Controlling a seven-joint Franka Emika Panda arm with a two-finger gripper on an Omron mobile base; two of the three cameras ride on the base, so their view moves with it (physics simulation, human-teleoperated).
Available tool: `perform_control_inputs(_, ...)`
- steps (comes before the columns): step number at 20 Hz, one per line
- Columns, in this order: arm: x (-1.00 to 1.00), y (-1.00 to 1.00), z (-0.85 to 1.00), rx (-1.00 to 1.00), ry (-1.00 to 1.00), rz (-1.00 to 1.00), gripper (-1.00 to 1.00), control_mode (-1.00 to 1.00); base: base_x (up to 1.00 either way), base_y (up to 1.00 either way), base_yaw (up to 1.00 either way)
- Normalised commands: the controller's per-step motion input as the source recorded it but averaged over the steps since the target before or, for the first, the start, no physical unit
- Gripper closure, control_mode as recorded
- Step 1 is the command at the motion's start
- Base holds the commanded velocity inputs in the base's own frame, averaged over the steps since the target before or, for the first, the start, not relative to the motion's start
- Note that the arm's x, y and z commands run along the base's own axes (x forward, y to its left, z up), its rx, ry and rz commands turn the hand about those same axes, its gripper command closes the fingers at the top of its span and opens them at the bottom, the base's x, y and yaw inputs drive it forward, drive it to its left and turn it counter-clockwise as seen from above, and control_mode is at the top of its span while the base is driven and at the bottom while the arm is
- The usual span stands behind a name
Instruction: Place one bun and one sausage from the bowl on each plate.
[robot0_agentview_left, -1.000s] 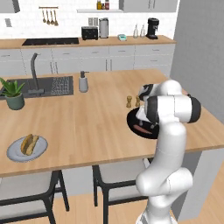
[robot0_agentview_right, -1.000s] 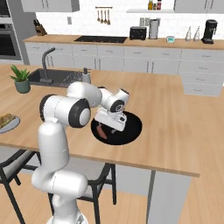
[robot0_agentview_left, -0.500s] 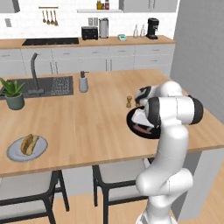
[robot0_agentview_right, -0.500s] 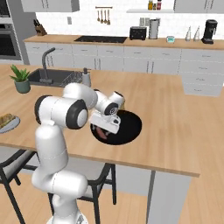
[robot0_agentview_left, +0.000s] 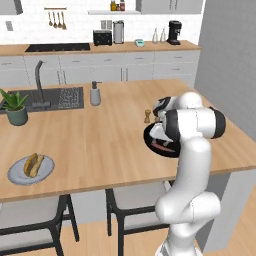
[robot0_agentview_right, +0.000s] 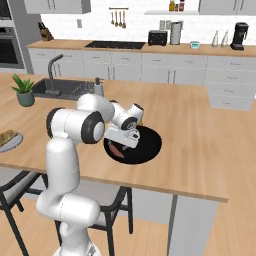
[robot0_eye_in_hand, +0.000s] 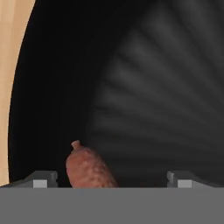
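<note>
Hovering low inside the wide, shallow all-black bowl (robot0_eye_in_hand: 144, 87), the gripper (robot0_eye_in_hand: 109, 179) has its two light grey fingertips (robot0_eye_in_hand: 41, 178) spread wide and released, grasping nothing. A reddish-brown sausage (robot0_eye_in_hand: 87, 166) lies on the bowl floor between the fingertips, nearer the left one, its tapered end pointing away from the hand, so its long axis runs roughly across the closing line. Judged from this, a straight descent should straddle it; slight leftward centring appears advisable.

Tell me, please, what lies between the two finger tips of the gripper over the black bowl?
In the hand view the end of a brown sausage lies between the open gripper's tips, nearer one tip, on the bowl.
</note>
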Motion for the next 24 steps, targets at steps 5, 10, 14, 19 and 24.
perform_control_inputs(5, -0.23, -0.3, -0.37, 0.02, -0.1, 0.1, -1.0, -1.0, 0.0, 0.0, 0.0)
perform_control_inputs(10, -0.48, 0.0, -0.2, 0.0, -0.06, 0.04, -1.0, -1.0, 0.0, 0.0, 0.0)
perform_control_inputs(14, -0.27, 0.0, 0.08, 0.0, 0.0, 0.11, -1.0, -1.0, 0.0, 0.0, 0.0)
perform_control_inputs(19, -0.12, 0.0, -0.18, 0.01, 0.0, 0.18, -1.0, -1.0, 0.0, 0.0, 0.0)
perform_control_inputs(24, 0.03, 0.0, -0.4, 0.0, 0.0, 0.16, -1.0, -1.0, 0.0, 0.0, 0.0)
